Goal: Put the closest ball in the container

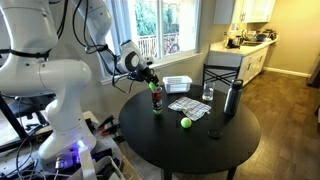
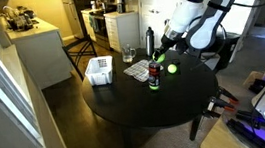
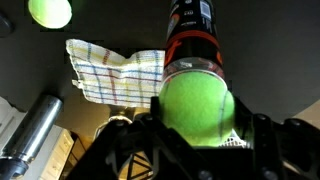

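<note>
While the gripper (image 3: 197, 128) has its fingers (image 3: 138, 138) closed on either side of the green tennis ball (image 3: 197, 103), the ball sits right at the mouth of the ball can (image 3: 190, 35). The can stands upright near the middle of the round table (image 1: 200, 145).

From where I stand, the step now looks like a matter of centring. I would want the ball squarely over the opening and the wrist plumb before the fingers part. The can is tall and narrow, and a nudge on its rim could tip it over. A slow, small opening seems wiser than a wide one, so that the fingers do not knock the can's wall. Whether the ball touches the rim I cannot tell, since the ball hides it in the wrist view.

The can's dark and red label hides much of the inside, but green shows below it, most likely a ball. Another ball (image 1: 186, 123) lies loose on the table, apart from the can and well in from the edge, near a checked cloth (image 1: 190, 105). Toward the far edge in an exterior view stand three more things:
- a white basket (image 1: 177, 84), in which I can make out nothing
- a drinking glass (image 1: 208, 94), whose fill I cannot judge
- a tall silver bottle (image 1: 232, 97), too small to say whether it is capped
</note>
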Action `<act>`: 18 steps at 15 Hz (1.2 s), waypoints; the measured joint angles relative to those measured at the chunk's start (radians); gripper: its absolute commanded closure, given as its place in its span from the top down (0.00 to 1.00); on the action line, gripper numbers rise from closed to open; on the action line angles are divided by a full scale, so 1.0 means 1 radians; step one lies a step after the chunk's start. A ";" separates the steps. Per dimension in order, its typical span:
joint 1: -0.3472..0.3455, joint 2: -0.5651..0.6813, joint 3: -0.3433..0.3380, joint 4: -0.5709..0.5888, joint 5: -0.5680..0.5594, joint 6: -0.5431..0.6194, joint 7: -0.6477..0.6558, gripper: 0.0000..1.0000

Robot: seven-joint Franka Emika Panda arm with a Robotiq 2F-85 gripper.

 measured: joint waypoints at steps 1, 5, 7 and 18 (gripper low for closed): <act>-0.008 -0.001 0.004 -0.003 -0.007 0.012 0.000 0.42; -0.041 0.004 0.012 -0.013 -0.032 0.078 0.000 0.42; -0.063 0.011 0.021 -0.013 -0.037 0.106 0.000 0.42; -0.191 0.060 0.147 0.033 -0.042 0.163 0.000 0.42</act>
